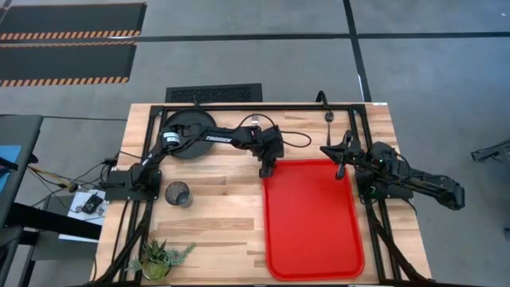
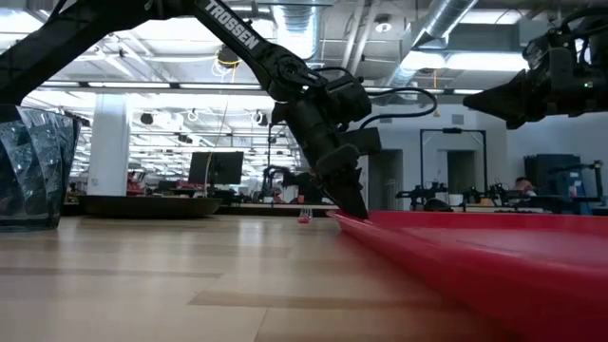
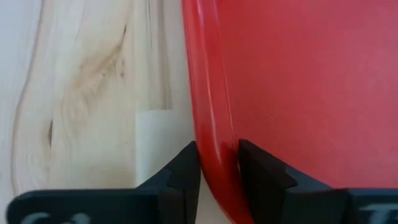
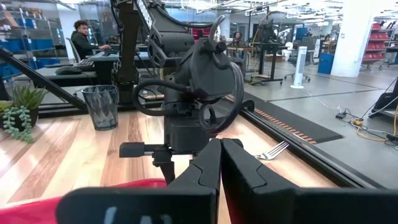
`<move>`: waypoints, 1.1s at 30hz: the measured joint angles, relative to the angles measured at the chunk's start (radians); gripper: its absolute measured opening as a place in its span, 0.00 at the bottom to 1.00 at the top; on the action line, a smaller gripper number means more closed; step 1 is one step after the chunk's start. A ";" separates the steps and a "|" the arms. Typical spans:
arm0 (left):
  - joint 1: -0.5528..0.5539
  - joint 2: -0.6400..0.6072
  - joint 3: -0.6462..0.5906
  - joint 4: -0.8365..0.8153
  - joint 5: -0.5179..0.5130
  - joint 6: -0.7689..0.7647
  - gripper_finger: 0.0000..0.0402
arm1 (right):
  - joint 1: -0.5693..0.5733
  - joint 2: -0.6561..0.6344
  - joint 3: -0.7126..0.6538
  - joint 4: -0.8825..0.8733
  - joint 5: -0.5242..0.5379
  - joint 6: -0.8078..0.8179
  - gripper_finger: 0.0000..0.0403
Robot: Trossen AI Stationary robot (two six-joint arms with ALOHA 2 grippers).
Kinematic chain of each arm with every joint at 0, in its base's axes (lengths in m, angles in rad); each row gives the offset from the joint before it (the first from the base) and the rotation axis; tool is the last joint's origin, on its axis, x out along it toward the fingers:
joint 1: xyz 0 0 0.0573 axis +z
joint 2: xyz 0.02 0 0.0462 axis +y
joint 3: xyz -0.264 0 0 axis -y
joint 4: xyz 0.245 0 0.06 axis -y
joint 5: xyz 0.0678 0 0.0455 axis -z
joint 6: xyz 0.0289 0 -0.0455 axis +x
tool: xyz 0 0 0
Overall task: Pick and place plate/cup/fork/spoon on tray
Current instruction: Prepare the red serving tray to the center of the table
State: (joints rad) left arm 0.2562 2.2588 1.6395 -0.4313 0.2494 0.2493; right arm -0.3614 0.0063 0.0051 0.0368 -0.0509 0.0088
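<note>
The left gripper (image 1: pixel 266 170) is at the far left corner of the red tray (image 1: pixel 311 239). In the left wrist view its two fingers (image 3: pixel 184 171) pinch the raised rim of the tray (image 3: pixel 214 124), one finger on the wood side and one on the inner red side. In the low view this gripper (image 2: pixel 353 204) comes down onto the rim of the tray (image 2: pixel 494 256).

The tray lies on the right half of the desk (image 1: pixel 215 207), and it reaches almost to the near edge. There is nothing on the tray.

The right gripper (image 1: pixel 339 163) hangs over the far right corner of the tray. In the right wrist view its fingers (image 4: pixel 208 165) are pressed together and they hold nothing.

The black plate (image 1: pixel 188 133) lies near the far left corner of the desk, partly under the left arm. The dark see-through cup (image 1: pixel 178 194) stands upright in the left part of the desk, well apart from the tray. The fork (image 4: pixel 272 150) lies on the desk near its far edge; in the right wrist view only its silver tines are seen. The spoon (image 1: pixel 330 119) lies at the far edge, near the far right corner. A small potted plant (image 1: pixel 159 259) stands at the near left corner.
</note>
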 joint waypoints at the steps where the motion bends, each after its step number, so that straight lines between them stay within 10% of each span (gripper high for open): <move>1: 0.000 0.000 0.000 0.000 0.001 0.000 0.19 | 0.000 0.000 0.000 0.000 0.000 0.000 0.09; 33: 0.012 0.002 -0.002 0.018 0.060 -0.015 0.13 | 0.000 0.000 0.000 0.000 0.000 0.000 0.09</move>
State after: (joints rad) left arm 0.2682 2.2604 1.6379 -0.4136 0.3093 0.2338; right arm -0.3616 0.0062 0.0051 0.0368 -0.0513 0.0088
